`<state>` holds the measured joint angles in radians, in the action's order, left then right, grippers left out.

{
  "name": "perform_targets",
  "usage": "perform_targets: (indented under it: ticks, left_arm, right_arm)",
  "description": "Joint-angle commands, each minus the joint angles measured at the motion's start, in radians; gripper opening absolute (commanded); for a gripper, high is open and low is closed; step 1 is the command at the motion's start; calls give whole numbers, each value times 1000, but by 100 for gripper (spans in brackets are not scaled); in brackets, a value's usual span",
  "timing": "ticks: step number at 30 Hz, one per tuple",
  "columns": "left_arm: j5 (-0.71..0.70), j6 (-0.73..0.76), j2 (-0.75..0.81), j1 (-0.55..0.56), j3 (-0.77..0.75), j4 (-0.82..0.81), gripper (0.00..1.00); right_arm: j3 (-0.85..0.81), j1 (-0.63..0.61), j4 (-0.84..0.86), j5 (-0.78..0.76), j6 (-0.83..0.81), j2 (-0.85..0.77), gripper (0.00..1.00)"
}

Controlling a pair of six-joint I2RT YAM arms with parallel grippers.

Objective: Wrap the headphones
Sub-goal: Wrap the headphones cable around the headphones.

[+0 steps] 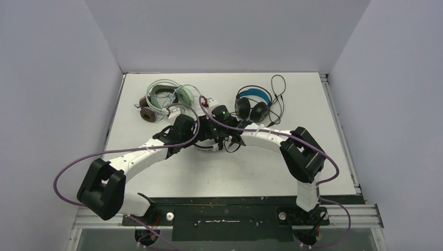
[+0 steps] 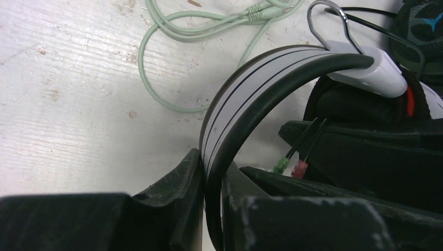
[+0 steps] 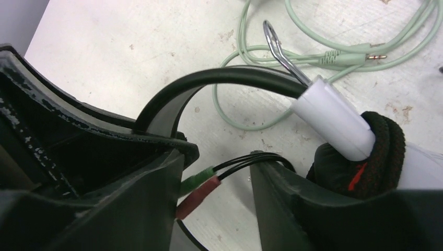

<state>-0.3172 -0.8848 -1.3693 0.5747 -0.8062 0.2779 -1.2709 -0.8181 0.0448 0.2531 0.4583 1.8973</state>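
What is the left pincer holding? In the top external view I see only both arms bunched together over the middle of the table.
Observer: The left wrist view shows the left pincer clamped on the headband of the white striped headset.
Reviewer: Is the right pincer gripping it too?
Observer: No. In the right wrist view the right pincer stands open, its fingers apart.
Reviewer: Is anything between them?
Observer: The green and red plugs, on thin black cords, lie in the gap, close against one finger.
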Motion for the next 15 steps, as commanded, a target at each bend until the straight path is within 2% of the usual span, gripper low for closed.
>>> perform_targets:
  ticks: [1, 6, 9, 12, 15]
  left_arm:
    - [139, -35, 39, 23, -33, -140, 0]
    - [152, -34, 33, 22, -44, -140, 0]
    - [158, -33, 32, 22, -47, -140, 0]
    - [161, -31, 34, 22, -49, -141, 0]
    - [164, -30, 37, 22, -48, -141, 0]
  right_arm:
    - [18, 56, 29, -57, -14, 13, 61]
    - [-5, 59, -2, -70, -7, 13, 70]
    - [-20, 60, -17, -81, -4, 19, 83]
    - [-30, 59, -27, -88, 0, 22, 91]
    - [-32, 59, -29, -95, 3, 19, 92]
